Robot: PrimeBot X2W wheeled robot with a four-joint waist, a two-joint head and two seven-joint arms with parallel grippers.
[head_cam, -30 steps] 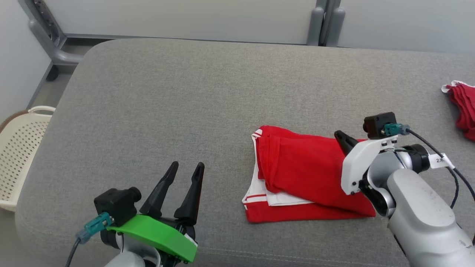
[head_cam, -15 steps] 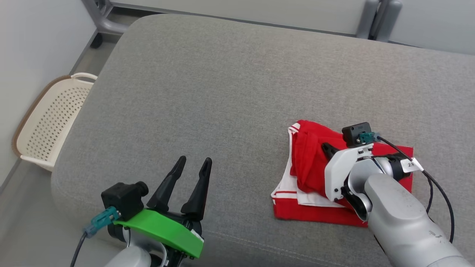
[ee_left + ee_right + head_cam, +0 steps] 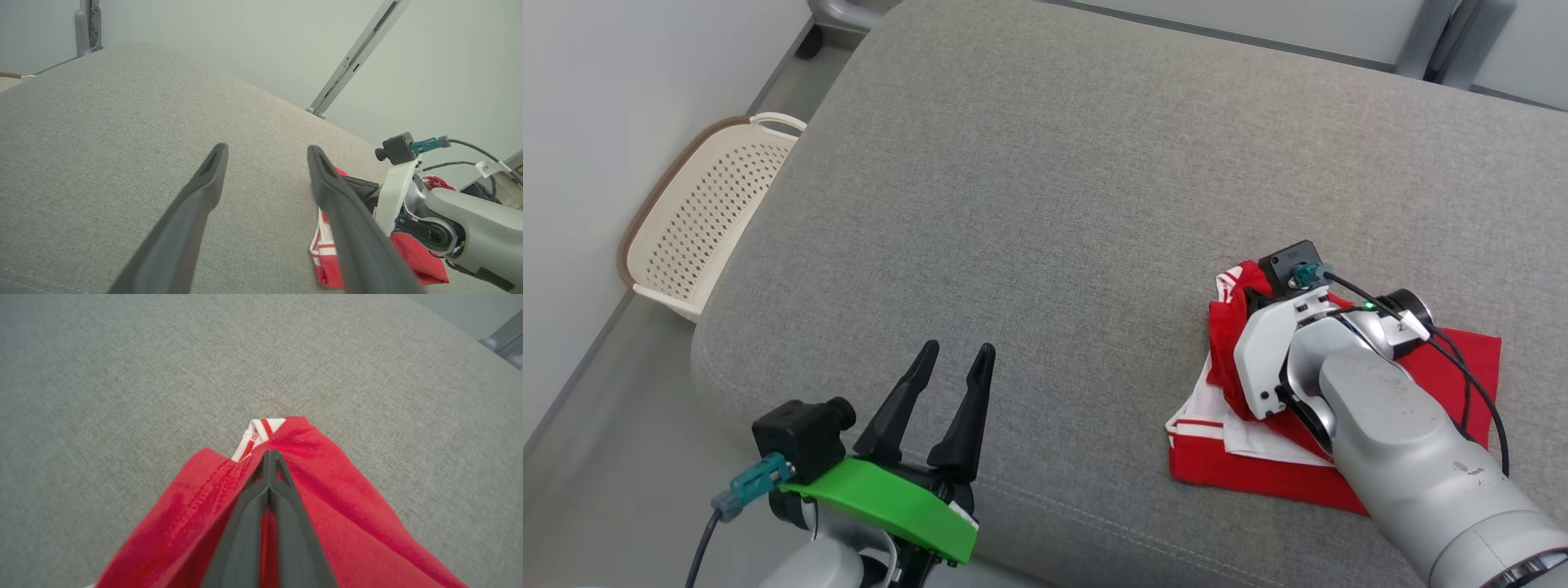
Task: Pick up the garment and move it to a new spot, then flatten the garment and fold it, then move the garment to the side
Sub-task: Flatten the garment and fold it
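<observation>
The garment point(image 3: 1241, 478) lies folded on the grey cushion point(image 3: 1054, 204) at the right, red with white striped trim showing at its left edge. My right gripper point(image 3: 1248, 309) is shut, its tips pressed onto the upper layer near the garment's far left corner. That layer is bunched up around the tips. In the right wrist view the closed fingers point(image 3: 269, 455) rest on red cloth point(image 3: 343, 506), with striped trim just ahead. My left gripper point(image 3: 957, 351) hovers open and empty near the cushion's front left. Its wrist view shows its jaws point(image 3: 266, 149) apart, with the garment point(image 3: 414, 263) and right gripper point(image 3: 353, 184) to the right.
A cream perforated basket point(image 3: 703, 220) stands on the floor left of the cushion. The cushion's rounded front-left corner point(image 3: 727, 359) drops to the floor. Grey metal frame legs point(image 3: 1454, 41) rise behind the cushion. Bare grey cushion stretches left of and beyond the garment.
The head camera has turned, shifting the whole picture. My shut right gripper has slid left across the garment, bunching its upper layer toward the left edge. The left gripper has shifted a little and sunk slightly, still open.
</observation>
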